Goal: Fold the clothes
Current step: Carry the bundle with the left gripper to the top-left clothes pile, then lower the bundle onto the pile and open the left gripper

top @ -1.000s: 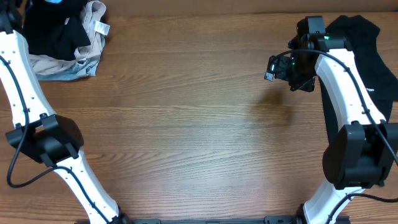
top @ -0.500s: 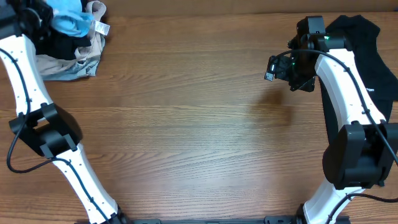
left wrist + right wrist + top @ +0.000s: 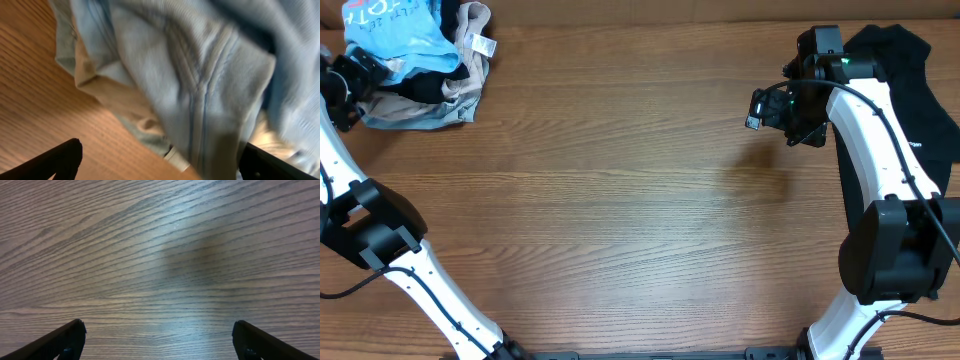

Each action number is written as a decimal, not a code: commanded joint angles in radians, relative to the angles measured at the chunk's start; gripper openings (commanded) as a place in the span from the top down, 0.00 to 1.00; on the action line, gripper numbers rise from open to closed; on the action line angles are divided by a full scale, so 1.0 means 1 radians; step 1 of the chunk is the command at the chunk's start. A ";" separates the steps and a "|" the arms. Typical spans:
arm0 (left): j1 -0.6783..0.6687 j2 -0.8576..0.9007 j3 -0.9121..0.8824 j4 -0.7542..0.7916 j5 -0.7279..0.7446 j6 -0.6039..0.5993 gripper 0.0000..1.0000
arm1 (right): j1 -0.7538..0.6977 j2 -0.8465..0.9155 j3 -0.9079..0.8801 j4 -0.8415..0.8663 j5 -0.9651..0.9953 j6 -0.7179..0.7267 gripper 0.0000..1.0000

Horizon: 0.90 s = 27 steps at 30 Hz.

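One T-shirt (image 3: 392,30) (light blue) — crumpled, atop bundle (image 3: 425,108)

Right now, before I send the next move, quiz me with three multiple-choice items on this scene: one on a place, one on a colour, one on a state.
1. Where does the light blue T-shirt lie?
A. On the black and beige bundle at the far left corner of the table
B. Spread flat at the centre
C. Under the right arm

2. What colour is the garment at the far right edge?
A. Red
B. Black
C. Yellow

3. How is the right hand?
A. Shut on the T-shirt
B. Shut on a sock
C. Open over bare wood

Answers: 1 A, the overhead view shows the blue cloth on top of that pile. 2 B, it is plainly black against the wood. 3 C, the right wrist view shows its jaws wide apart with only wood between them.
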 commanded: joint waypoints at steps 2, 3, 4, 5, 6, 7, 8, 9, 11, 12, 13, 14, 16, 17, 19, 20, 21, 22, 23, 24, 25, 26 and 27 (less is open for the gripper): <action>-0.027 -0.022 0.075 -0.046 0.009 0.160 0.00 | -0.002 0.003 0.014 0.003 0.010 -0.004 0.02; -0.032 -0.023 0.098 -0.057 0.010 0.173 0.00 | -0.002 0.003 0.014 0.003 0.010 -0.004 0.02; -0.037 -0.025 0.125 -0.067 0.019 0.197 0.00 | -0.002 0.003 0.014 0.003 0.010 -0.004 0.02; -0.043 -0.025 0.153 -0.076 0.029 0.227 0.00 | -0.002 0.003 0.014 0.003 0.010 -0.004 0.02; -0.050 -0.026 0.191 -0.087 0.031 0.257 0.00 | -0.002 0.003 0.014 0.003 0.010 -0.004 0.02; -0.055 -0.026 0.215 -0.092 0.031 0.274 0.00 | -0.002 0.003 0.014 0.003 0.010 -0.003 0.02; -0.063 -0.026 0.257 -0.101 0.027 0.306 0.00 | -0.002 0.003 0.014 0.003 0.010 -0.004 0.02; -0.069 -0.026 0.288 -0.103 0.026 0.320 0.00 | -0.002 0.003 0.014 0.003 0.010 -0.004 0.02; -0.085 -0.026 0.346 -0.095 0.015 0.357 0.00 | -0.002 0.003 0.014 0.003 0.010 -0.004 0.02; -0.092 -0.026 0.362 -0.081 0.005 0.367 0.00 | -0.002 0.003 0.014 0.003 0.010 -0.004 0.02; -0.101 -0.026 0.372 -0.058 -0.018 0.376 0.00 | -0.002 0.003 0.014 0.003 0.010 -0.004 0.02; -0.109 -0.026 0.373 -0.031 -0.049 0.378 0.00 | -0.002 0.003 0.014 0.003 0.010 -0.004 0.02; -0.129 -0.023 0.362 0.037 -0.141 0.384 0.00 | -0.002 0.003 0.014 0.003 0.011 -0.004 0.02; -0.140 -0.021 0.346 0.077 -0.192 0.384 0.00 | -0.002 0.003 0.014 0.003 0.010 -0.004 0.01; -0.154 -0.018 0.302 0.183 -0.259 0.386 0.00 | -0.002 0.003 0.014 0.002 0.010 -0.004 0.00; -0.158 -0.017 0.278 0.233 -0.266 0.393 0.00 | -0.002 0.003 0.014 0.000 0.010 -0.004 0.00; -0.159 -0.017 0.248 0.288 -0.260 0.394 0.00 | -0.002 0.003 0.014 -0.002 0.011 -0.004 0.00; -0.158 -0.017 0.217 0.340 -0.245 0.394 0.00 | -0.002 0.003 0.014 -0.004 0.011 -0.004 0.00; -0.158 -0.017 0.185 0.385 -0.225 0.394 0.00 | -0.002 0.003 0.014 -0.005 0.011 -0.004 0.00; -0.158 -0.017 0.154 0.422 -0.211 0.395 0.00 | -0.002 0.003 0.014 -0.006 0.011 -0.004 0.00; -0.159 -0.017 0.123 0.452 -0.204 0.394 0.00 | -0.002 0.003 0.014 -0.006 0.011 -0.004 0.00; -0.161 -0.017 0.082 0.485 -0.200 0.394 0.00 | -0.002 0.003 0.014 -0.005 0.011 -0.004 0.00; -0.164 -0.017 0.039 0.514 -0.201 0.395 0.00 | -0.002 0.003 0.014 -0.004 0.011 -0.004 0.00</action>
